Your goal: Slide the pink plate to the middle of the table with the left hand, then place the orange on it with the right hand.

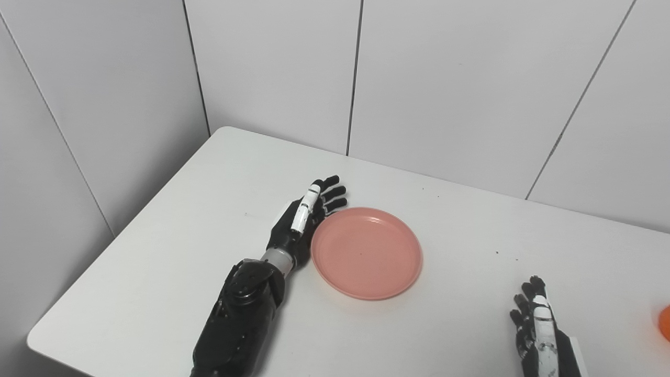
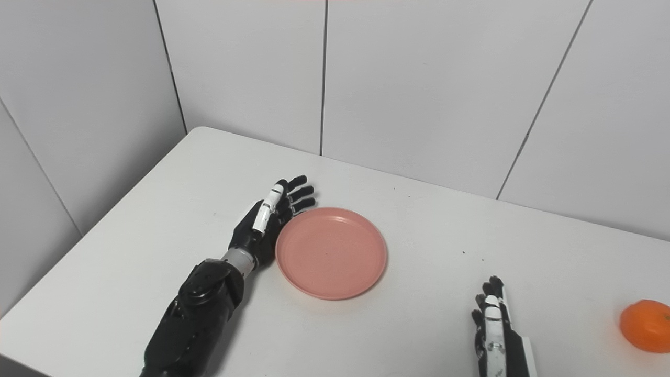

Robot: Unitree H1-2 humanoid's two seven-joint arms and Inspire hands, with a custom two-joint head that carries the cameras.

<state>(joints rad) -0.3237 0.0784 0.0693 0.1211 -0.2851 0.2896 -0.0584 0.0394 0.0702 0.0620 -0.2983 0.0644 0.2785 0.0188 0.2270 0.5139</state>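
Far left: grey wall panels with dark seams, meeting at a corner behind the desk (image 1: 157, 272), white, smooth, matte, with a rounded corner.

Left arm black and glossy, lying on the desk from the bottom edge. Left robot hand (image 2: 264, 222) set on edge, palm facing the plate, fingers (image 2: 298, 191) stretched out and slightly spread, empty, gripping nothing. Side of the palm pressed against, or just beside, the plate's left rim; actual contact not clear. White strip along the upper finger, the rest black.

Next, plate (image 1: 366, 252): pink, round, shallow, raised rim, smooth like plastic, empty, flat on the desk near the middle. A few small dark specks on the desk to the right of the plate. Nothing between plate and right robot hand.

Further right, right robot hand (image 2: 492, 327) low at the bottom edge, palm turned inward, fingers extended upward and close together, holding nothing, well apart from the plate. Whether resting on the desk or hovering: cannot tell.

Far right, orange (image 2: 646, 324): round, bright, slightly dimpled skin, sitting on the desk near the right border, cut off by the frame in the left eye view. Apart from the right robot hand, bare desk between them, and well apart from the plate.
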